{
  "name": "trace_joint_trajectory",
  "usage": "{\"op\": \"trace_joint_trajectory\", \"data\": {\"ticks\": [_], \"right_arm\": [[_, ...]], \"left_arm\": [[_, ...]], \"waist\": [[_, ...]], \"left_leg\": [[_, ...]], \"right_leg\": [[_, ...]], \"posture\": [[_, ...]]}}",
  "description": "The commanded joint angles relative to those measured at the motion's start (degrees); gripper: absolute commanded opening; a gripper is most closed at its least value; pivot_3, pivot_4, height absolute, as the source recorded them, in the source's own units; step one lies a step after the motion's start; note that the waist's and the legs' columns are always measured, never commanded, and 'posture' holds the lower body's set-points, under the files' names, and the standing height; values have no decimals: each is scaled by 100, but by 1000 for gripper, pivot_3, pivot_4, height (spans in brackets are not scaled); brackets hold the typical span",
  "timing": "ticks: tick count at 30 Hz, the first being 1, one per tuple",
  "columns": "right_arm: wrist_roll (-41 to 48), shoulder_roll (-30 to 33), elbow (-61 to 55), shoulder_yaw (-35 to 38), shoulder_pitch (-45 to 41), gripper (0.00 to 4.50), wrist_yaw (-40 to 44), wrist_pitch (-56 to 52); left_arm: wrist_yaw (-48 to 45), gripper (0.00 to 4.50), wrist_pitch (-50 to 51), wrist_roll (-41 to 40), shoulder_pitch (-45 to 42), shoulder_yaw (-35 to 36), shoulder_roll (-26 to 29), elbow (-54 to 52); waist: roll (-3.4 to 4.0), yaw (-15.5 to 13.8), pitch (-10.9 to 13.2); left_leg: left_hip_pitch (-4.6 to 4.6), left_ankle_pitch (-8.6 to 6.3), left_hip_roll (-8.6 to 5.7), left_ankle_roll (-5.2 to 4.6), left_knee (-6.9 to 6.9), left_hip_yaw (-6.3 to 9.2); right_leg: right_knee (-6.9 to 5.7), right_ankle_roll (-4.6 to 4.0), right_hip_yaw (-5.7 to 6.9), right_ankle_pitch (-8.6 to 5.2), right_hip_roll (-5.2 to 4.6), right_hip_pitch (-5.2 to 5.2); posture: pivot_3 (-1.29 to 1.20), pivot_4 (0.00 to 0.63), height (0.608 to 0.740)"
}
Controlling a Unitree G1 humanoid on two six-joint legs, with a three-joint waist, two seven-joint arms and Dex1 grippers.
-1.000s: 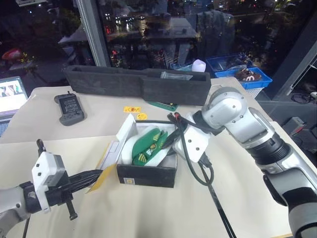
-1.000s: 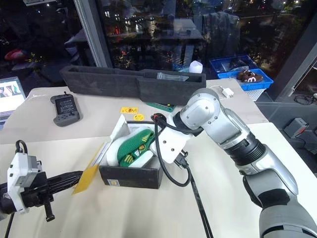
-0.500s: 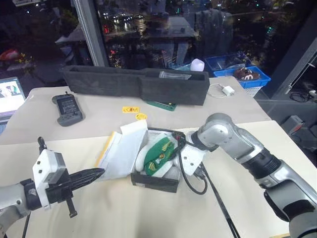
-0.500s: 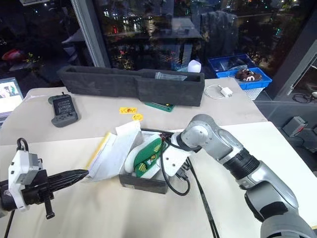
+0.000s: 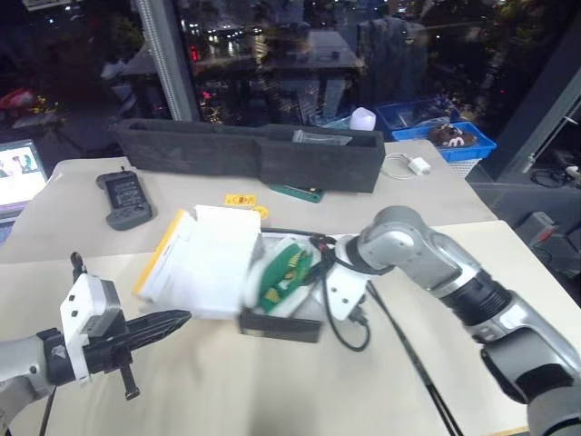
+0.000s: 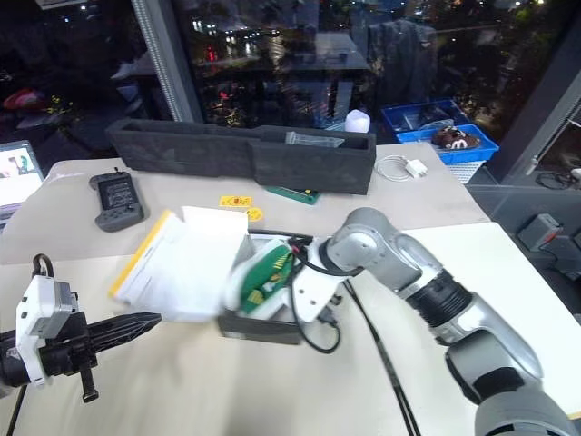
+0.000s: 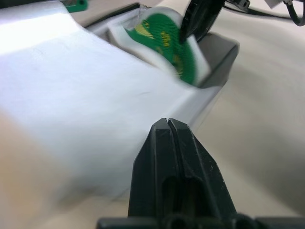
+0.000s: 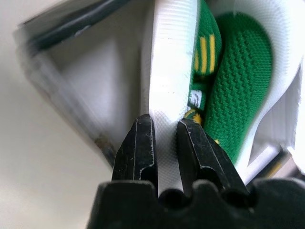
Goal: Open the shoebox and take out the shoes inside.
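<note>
Right now I see the pale table [image 5: 272,381] carrying everything, with the long dark grey foam tray [image 5: 250,153] lying across its far side and a dark handheld controller [image 5: 124,196] near the tray's left end. Nearer me, about mid-table, sits the shoebox [image 5: 281,322], its black front wall facing me and its lid [image 5: 204,261] thrown open to my left, white inner face up with a strip of yellow along the outer edge. Inside the box I can make out the shoes [image 5: 284,270], green uppers with white soles, propped up on edge. My right gripper [image 8: 164,143] reaches into the box from the right and is clamped on the white sole of one shoe, a finger on each side of it. My left gripper [image 5: 168,322] hangs low over the table just left of the box, below the open lid, its black fingers pressed together with nothing between them.
</note>
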State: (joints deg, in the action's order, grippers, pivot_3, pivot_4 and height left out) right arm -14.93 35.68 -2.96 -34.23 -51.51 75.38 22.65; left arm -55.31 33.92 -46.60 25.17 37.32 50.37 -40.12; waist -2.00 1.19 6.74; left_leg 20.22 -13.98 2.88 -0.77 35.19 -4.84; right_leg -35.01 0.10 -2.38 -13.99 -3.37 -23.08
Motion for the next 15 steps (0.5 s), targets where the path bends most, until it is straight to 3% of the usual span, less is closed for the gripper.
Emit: {"op": "trace_joint_trajectory", "data": {"ticks": [1, 2, 5, 7, 13, 15], "right_arm": [[-87, 305, 131, 221, -202, 296, 19, 401], [441, 233, -113, 298, -91, 296, 263, -282], [-87, 336, 241, 272, -238, 296, -35, 341], [706, 247, -180, 445, -127, 296, 338, -609], [407, 394, 361, 642, -655, 296, 133, 199], [839, 428, 110, 834, -858, 296, 298, 40]], "left_arm": [[-43, 0, -6, -16, -25, 87, 52, -52], [-56, 0, -10, -7, -19, 85, 50, -51], [-46, 0, -25, 15, -17, 36, 34, -58], [-43, 0, -29, 21, -19, 25, 23, -63], [-54, 0, -34, 44, -22, 25, 18, -56], [-74, 0, -35, 58, -42, 27, 40, -26]], "waist": [[4, -15, 3], [3, -41, 2], [0, -43, 1], [1, -40, 1], [3, -25, 3], [4, -31, 4]], "left_leg": [[-2, 0, -1, 0, -1, -3], [-2, 0, -1, 0, -3, -7], [0, 0, 4, 0, -2, -12], [-2, 0, 2, 0, -1, -12], [-2, 0, 2, 0, -1, -8], [-1, 0, 2, 0, 0, -11]], "right_leg": [[0, 0, 2, -1, 0, -1], [3, -6, 3, -5, -2, -3], [1, -30, 7, -19, -4, -1], [1, -30, 3, -19, -5, 0], [0, -20, 2, -13, -3, -1], [2, -26, 2, -17, -4, -2]], "posture": [[0, 150, 740], [0, 150, 740], [0, 150, 740], [0, 150, 740], [0, 150, 740], [0, 150, 740]]}}
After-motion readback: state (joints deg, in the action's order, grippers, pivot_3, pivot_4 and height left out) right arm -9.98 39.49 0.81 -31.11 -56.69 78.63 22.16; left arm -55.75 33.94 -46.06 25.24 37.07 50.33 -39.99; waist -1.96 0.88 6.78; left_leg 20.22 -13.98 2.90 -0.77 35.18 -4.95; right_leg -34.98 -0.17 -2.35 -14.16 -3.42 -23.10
